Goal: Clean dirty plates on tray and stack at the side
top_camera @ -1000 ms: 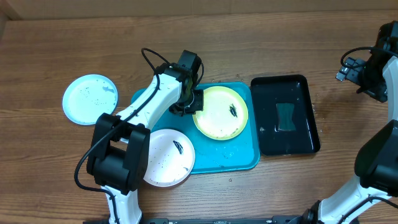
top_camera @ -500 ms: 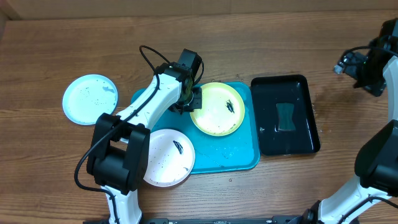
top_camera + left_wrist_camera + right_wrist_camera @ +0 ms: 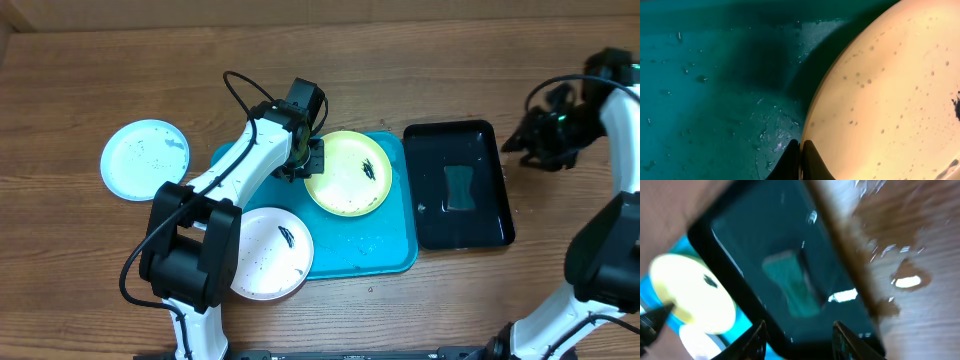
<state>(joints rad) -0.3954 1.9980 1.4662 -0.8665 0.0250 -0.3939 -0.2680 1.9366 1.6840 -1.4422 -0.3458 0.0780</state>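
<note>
The yellow-green plate (image 3: 350, 175) lies at the back of the turquoise tray (image 3: 375, 245), with dark smears near its right side. My left gripper (image 3: 306, 160) is shut on its left rim. In the left wrist view the two dark fingertips (image 3: 810, 155) pinch the edge of the plate (image 3: 890, 90) above the wet tray (image 3: 710, 90). The white plate (image 3: 268, 253) overlaps the tray's front left corner. The light teal plate (image 3: 145, 158) sits on the table at the left. My right gripper (image 3: 520, 142) hovers open and empty at the right of the black tray; the right wrist view is blurred.
A glossy black tray (image 3: 490, 215) holding water and a teal sponge (image 3: 460, 188) stands right of the turquoise tray. The right wrist view shows that sponge (image 3: 790, 282) between and ahead of my right gripper (image 3: 800, 340). Water drops lie on the wood (image 3: 907, 282) beside it.
The right arm has swung left from the table's far right to the black tray, its jaws narrowing. The left gripper has drawn the yellow-green plate slightly back and left.
</note>
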